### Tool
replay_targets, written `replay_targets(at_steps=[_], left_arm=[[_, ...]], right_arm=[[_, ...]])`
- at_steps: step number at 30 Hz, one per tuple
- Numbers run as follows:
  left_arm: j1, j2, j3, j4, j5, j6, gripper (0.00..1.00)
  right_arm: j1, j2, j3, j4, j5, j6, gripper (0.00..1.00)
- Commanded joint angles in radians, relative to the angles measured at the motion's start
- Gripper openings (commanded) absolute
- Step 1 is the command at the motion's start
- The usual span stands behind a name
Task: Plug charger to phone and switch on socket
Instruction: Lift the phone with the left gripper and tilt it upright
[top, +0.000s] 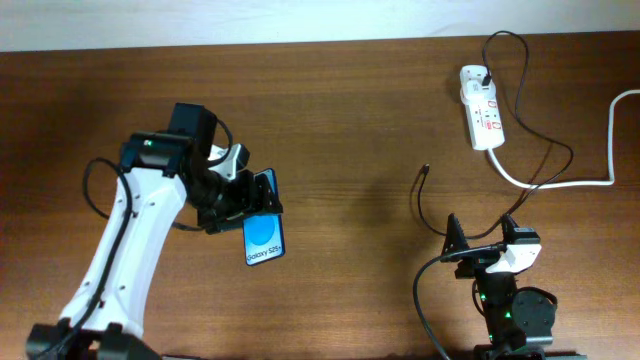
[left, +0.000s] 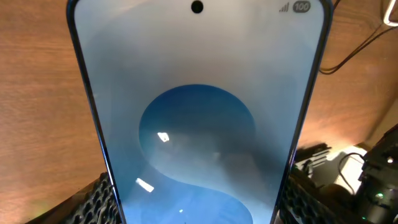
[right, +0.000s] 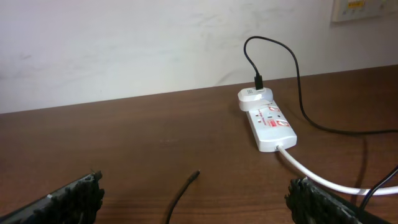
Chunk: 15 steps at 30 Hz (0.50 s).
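Overhead: the left gripper (top: 245, 203) grips the phone (top: 265, 238) by its far end. It holds it off the wooden table (top: 330, 90) at the left, with the lettered end pointing near. The white left arm reaches up from the near-left corner and its wrist bends toward the middle. The right gripper (top: 483, 232) is raised at the near right, spread wide and empty. The free end of the charger (top: 421, 185) lies on the table just to its far left. The socket (top: 482, 118) lies well apart at the far right, and a thick white cord (top: 560, 184) trails from it.

Left wrist: the blue screen fills the frame. The ribbed fingers (left: 102, 196) press on the phone's two long edges. The phone is probably stiff, smooth and slippery glass that breaks easily. A hold on the edges is therefore right, and it has to leave the port end clear.

Right wrist: both fingers frame the bottom corners, parted with nothing between them. The charger's plug tip (right: 186, 185) rests on the wood just ahead. The cable looks light, thin and limp, so the best place to pinch it is right behind the tip, where it is stiffest. The white power strip (right: 268, 124) carries an adapter (right: 254, 96) at its far end. The strip is light enough that it may slide when a switch is pressed.
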Motion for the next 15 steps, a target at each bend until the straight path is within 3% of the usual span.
replay_targets(at_steps=[1, 15], left_arm=[[0.002, 0.085, -0.001, 0.01, 0.09, -0.028, 0.38], [0.002, 0.264, -0.001, 0.044, 0.287, -0.048, 0.38]], right_arm=[[-0.003, -0.008, -0.005, -0.005, -0.005, -0.001, 0.98], [-0.003, -0.008, -0.005, -0.005, -0.005, -0.001, 0.98]])
